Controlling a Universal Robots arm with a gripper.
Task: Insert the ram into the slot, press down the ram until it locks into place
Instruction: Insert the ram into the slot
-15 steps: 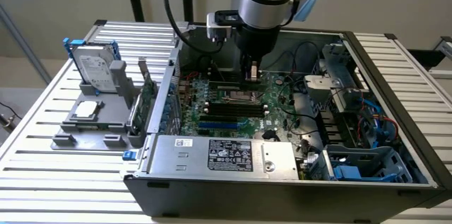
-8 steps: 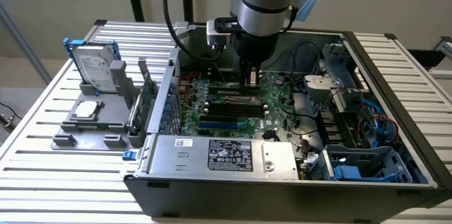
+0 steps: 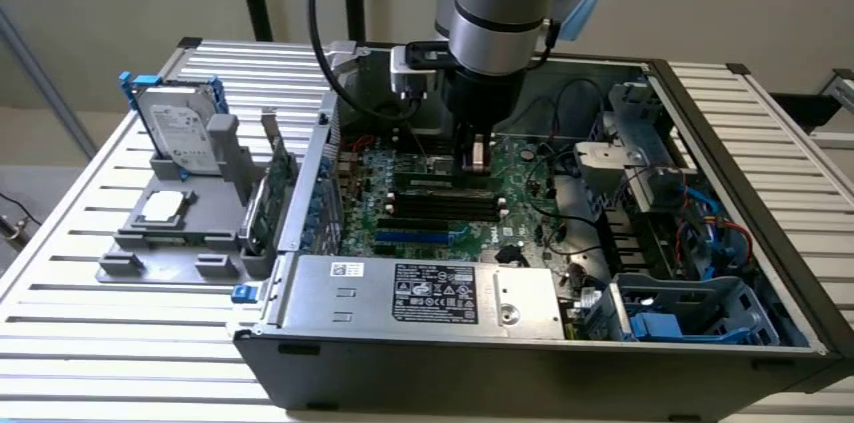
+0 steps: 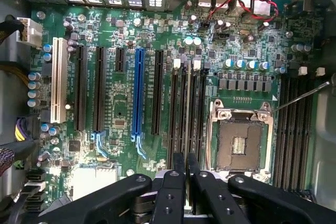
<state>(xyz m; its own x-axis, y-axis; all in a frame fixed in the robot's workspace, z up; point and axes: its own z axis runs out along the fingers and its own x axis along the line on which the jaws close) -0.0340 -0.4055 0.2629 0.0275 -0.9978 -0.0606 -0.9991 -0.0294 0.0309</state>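
Ram [image 4: 188, 108] edge-up just above the black slots [image 4: 190, 132], your gripper [image 4: 186, 169] right over it, fingers [image 4: 175, 184] pinched almost together on its top edge

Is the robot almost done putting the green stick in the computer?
Partway. Done: the ram is already at the black slots. In hand: the gripper is shut on it, holding it lined up along them. Left: locking it down; it is not seated yet.
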